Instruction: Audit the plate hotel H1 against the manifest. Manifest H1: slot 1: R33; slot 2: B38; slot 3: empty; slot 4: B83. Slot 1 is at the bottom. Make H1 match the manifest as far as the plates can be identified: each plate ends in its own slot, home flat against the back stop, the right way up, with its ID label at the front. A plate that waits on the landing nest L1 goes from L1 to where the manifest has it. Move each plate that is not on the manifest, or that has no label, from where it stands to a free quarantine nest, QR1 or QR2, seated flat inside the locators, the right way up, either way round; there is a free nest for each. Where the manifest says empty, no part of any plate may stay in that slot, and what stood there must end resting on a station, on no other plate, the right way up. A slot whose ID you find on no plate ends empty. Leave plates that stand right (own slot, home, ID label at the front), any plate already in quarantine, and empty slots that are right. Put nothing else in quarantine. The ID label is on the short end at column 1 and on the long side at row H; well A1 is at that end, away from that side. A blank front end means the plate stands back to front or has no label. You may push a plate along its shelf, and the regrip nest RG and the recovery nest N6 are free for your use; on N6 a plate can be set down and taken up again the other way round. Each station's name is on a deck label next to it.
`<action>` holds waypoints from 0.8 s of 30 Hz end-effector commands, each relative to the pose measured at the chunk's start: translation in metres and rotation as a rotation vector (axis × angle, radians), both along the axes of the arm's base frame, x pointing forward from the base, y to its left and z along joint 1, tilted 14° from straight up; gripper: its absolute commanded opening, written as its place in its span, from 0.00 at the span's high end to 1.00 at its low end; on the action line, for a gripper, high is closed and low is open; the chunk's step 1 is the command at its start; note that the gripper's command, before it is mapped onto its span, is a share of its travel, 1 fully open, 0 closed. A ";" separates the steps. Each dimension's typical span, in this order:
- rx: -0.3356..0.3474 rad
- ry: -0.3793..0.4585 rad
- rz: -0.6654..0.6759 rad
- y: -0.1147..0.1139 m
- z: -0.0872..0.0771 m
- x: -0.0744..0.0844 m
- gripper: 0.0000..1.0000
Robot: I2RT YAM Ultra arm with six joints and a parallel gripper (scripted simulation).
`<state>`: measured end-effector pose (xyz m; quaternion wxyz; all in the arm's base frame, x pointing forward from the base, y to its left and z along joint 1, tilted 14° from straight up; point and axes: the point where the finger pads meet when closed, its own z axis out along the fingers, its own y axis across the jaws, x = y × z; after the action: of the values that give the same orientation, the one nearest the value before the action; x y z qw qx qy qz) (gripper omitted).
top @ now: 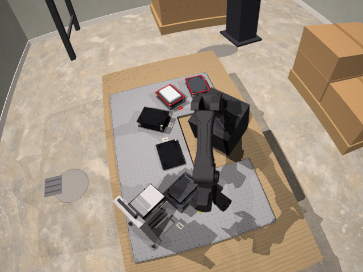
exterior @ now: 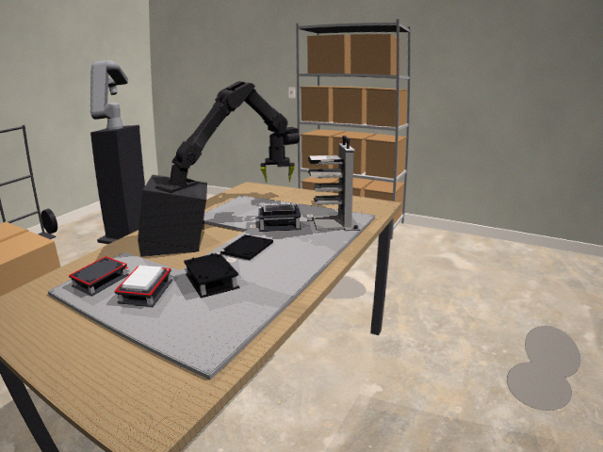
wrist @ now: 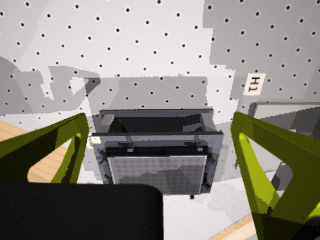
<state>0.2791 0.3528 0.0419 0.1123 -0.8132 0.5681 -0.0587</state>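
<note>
Wooden table [exterior: 63, 340] under perforated deck plate [exterior: 204, 330]
</note>
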 end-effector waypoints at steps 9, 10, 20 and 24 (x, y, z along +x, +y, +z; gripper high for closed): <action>0.030 -0.013 0.010 0.005 0.041 -0.009 0.00; 0.030 -0.013 0.009 0.004 0.043 -0.009 0.00; 0.029 -0.015 0.008 0.000 0.069 -0.015 0.00; 0.029 -0.015 0.008 -0.001 0.074 -0.017 0.00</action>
<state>0.2679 0.3494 0.0987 0.1195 -0.8125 0.5677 -0.0573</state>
